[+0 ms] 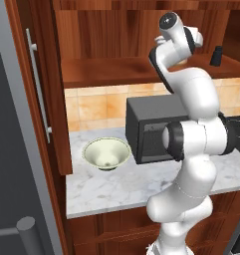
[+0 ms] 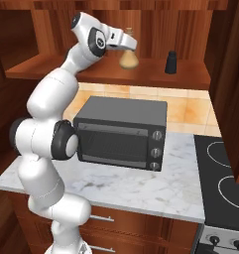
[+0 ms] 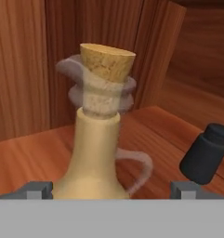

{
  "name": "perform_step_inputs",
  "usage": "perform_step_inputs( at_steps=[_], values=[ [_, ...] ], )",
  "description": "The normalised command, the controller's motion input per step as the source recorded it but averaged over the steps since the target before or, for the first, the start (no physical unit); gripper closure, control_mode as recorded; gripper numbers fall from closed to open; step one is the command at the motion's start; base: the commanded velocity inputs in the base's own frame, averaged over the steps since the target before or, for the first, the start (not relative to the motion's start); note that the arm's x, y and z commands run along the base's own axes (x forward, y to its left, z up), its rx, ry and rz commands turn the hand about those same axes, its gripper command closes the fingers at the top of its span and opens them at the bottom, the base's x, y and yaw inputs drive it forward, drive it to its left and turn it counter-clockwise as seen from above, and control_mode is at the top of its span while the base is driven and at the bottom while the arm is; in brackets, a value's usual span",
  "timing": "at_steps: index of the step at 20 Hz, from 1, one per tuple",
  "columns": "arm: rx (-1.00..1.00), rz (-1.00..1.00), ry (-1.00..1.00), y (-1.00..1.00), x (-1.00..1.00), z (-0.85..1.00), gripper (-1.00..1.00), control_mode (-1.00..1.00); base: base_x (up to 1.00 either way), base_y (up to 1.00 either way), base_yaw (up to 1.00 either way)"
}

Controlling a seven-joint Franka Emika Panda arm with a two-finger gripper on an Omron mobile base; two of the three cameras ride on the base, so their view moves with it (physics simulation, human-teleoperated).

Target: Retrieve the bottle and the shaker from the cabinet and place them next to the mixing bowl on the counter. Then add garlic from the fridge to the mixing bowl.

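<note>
On the cabinet (image 2: 155, 74) shelf, above the black microwave (image 2: 122, 133): one tan bottle (image 3: 95, 139) upright, corked neck up, long axis vertical, and one black shaker (image 3: 205, 153) upright well to its side. Gripper (image 3: 111, 189) spread wide, one fingertip either side of the bottle's upper body, not yet pinching. Down on the counter (image 1: 116, 187), left of the microwave: one mixing bowl (image 1: 106, 153), mouth up; no readable writing anywhere.

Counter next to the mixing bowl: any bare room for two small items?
Yes. Bare marbled white-grey counter lies in front of the pale cream-green bowl, towards the front edge. It is tight on the bowl's right, where the black microwave stands close.
</note>
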Motion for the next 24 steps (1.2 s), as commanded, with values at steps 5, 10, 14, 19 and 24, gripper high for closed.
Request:
perform_step_inputs(
  at_steps=[5,10,14,19,24],
  values=[
    [0.00,-0.03,0.01,-0.10,0.35,0.00,-1.00,-1.00,0.00,0.00,0.00],
    [0.00,-0.04,0.02,-0.04,0.33,0.00,-1.00,-1.00,0.00,0.00,0.00],
    [0.00,-0.05,0.01,0.00,0.28,0.00,1.00,-1.00,0.00,0.00,0.00],
    [0.00,-0.05,0.00,0.00,0.06,-0.10,1.00,-1.00,0.00,0.00,0.00],
    [0.00,-0.02,0.00,0.16,-0.43,-0.48,1.00,-1.00,0.00,0.00,0.00]
  ],
)
